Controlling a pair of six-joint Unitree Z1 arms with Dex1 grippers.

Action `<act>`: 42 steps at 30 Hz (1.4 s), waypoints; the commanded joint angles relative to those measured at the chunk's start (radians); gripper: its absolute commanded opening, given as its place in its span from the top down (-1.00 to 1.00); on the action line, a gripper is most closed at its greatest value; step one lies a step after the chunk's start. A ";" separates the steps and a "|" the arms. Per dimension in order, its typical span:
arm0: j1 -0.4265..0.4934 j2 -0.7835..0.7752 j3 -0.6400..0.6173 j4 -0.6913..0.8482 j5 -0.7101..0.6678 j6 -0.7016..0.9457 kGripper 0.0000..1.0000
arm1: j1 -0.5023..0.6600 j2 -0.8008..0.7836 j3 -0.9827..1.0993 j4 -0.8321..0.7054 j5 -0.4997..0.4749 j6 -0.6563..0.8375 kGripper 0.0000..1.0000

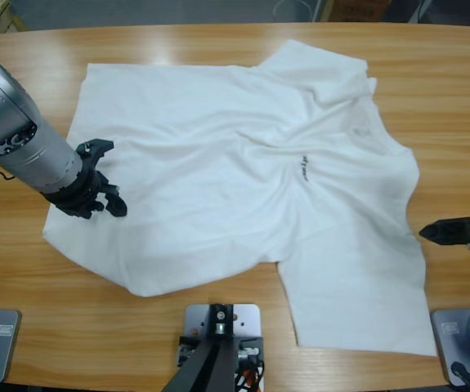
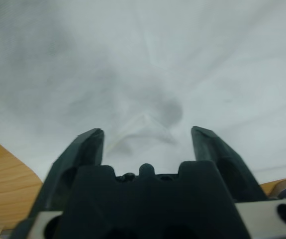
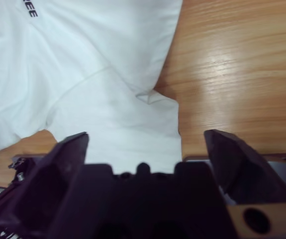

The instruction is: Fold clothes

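Note:
A white T-shirt lies spread and wrinkled across the wooden table, with a small dark printed mark near its middle. My left gripper is open over the shirt's left part. In the left wrist view its jaws stand apart above the white fabric, with a small raised crease between them. My right gripper is open, just off the shirt's right edge over bare wood. The right wrist view shows that gripper straddling a sleeve edge of the shirt, with the printed mark at top left.
Bare wood lies to the right of the shirt and along the table's front edge. A strip of table shows beside the fabric in the left wrist view. The silver left arm comes in from the left edge.

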 commanded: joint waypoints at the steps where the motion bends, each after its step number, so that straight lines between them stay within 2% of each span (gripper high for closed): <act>1: -0.008 0.076 0.017 -0.015 0.007 0.014 0.30 | 0.010 -0.006 0.038 -0.020 0.018 -0.003 -0.73; 2: -0.008 0.086 0.017 -0.016 0.008 0.018 0.08 | 0.010 -0.007 0.038 -0.020 0.020 -0.003 -0.73; 3: -0.008 0.096 0.016 -0.016 0.008 0.022 -0.02 | 0.010 -0.007 0.038 -0.020 0.020 -0.004 -0.73; 7: -0.008 0.114 0.017 -0.026 0.008 0.031 0.01 | 0.010 -0.005 0.038 -0.020 0.020 -0.005 -0.72; 8: -0.008 0.112 0.016 -0.026 0.007 0.034 0.21 | 0.010 -0.004 0.038 -0.021 0.020 -0.005 -0.72; 9: -0.008 0.104 0.017 -0.024 0.008 0.040 0.60 | 0.010 -0.004 0.038 -0.021 0.020 -0.005 -0.72; 10: -0.008 0.091 0.018 -0.023 0.006 0.048 0.84 | 0.010 -0.005 0.038 -0.021 0.020 -0.006 -0.72; 12: -0.008 0.070 0.019 -0.022 -0.011 0.061 1.00 | 0.010 -0.006 0.038 -0.026 0.021 -0.010 -0.64; 15: -0.015 0.060 0.020 -0.021 -0.044 0.079 1.00 | 0.026 -0.028 0.038 -0.062 0.041 -0.022 -0.61; 17: -0.024 0.053 0.022 -0.015 -0.047 0.084 1.00 | 0.037 -0.027 0.045 -0.067 0.062 -0.020 -0.37; 18: -0.031 0.046 0.026 -0.015 -0.044 0.095 1.00 | 0.049 -0.029 0.046 -0.052 0.059 -0.016 -0.35; 19: -0.039 0.037 0.029 -0.015 -0.042 0.103 1.00 | 0.070 -0.042 0.045 -0.036 0.051 -0.011 -0.20; 20: -0.045 0.027 0.031 -0.015 -0.038 0.107 1.00 | 0.088 -0.060 0.045 -0.021 0.044 -0.003 0.12; 21: -0.048 0.014 0.034 -0.015 -0.030 0.108 1.00 | 0.102 -0.078 0.043 -0.006 0.035 0.010 0.30; 22: -0.048 0.003 0.037 -0.014 -0.027 0.108 1.00 | 0.110 -0.089 0.040 0.003 0.027 0.022 0.32; 26: -0.048 -0.017 0.044 -0.004 0.021 0.105 1.00 | 0.113 -0.083 0.038 -0.001 0.006 0.027 0.24; 27: -0.048 -0.018 0.045 0.000 0.039 0.102 1.00 | 0.113 -0.080 0.038 -0.002 0.006 0.026 0.18; 28: -0.048 -0.018 0.044 0.005 0.059 0.101 1.00 | 0.113 -0.080 0.040 -0.002 0.005 0.025 0.01; 35: -0.053 -0.026 0.040 0.019 0.079 0.104 1.00 | 0.113 -0.087 0.040 0.002 0.003 0.024 0.01; 36: -0.061 -0.028 0.037 0.032 0.079 0.105 1.00 | 0.113 -0.089 0.039 0.005 0.004 0.024 0.12; 38: -0.079 -0.051 0.036 0.054 0.080 0.103 1.00 | 0.115 -0.114 0.038 0.028 0.005 0.040 0.95; 40: -0.100 -0.079 0.042 0.063 0.079 0.098 1.00 | 0.138 -0.139 0.036 0.056 0.018 0.082 1.00; 42: -0.120 -0.083 0.048 0.066 0.079 0.087 1.00 | 0.231 -0.109 0.034 0.056 0.030 0.168 1.00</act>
